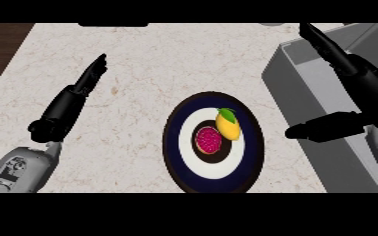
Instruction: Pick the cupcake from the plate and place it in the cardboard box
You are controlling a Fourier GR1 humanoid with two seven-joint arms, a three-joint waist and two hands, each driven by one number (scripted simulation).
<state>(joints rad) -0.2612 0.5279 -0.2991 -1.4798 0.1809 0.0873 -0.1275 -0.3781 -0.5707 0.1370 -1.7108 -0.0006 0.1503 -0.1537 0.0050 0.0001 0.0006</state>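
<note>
Right robot hand is spread open, empty, over the box. Risk: cupcake on plate sits beside (maybe touching) a yellow fruit, so fingers may bump it.

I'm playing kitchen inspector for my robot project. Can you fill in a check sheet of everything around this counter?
Surface: pale marbled stone counter top.
Job's things: small cupcake with a pink top sits in the middle of the round dark-blue and white plate; the open grey box stands to the plate's right.
Clutter: yellow lemon with a green leaf, on the same plate, right next to the cupcake.
Hands: left hand open, fingers straight, left of the plate; right hand open above the box, holding nothing.
Cables: nothing seen.
Surroundings: dark brown strip beyond the counter's upper left corner.
</note>
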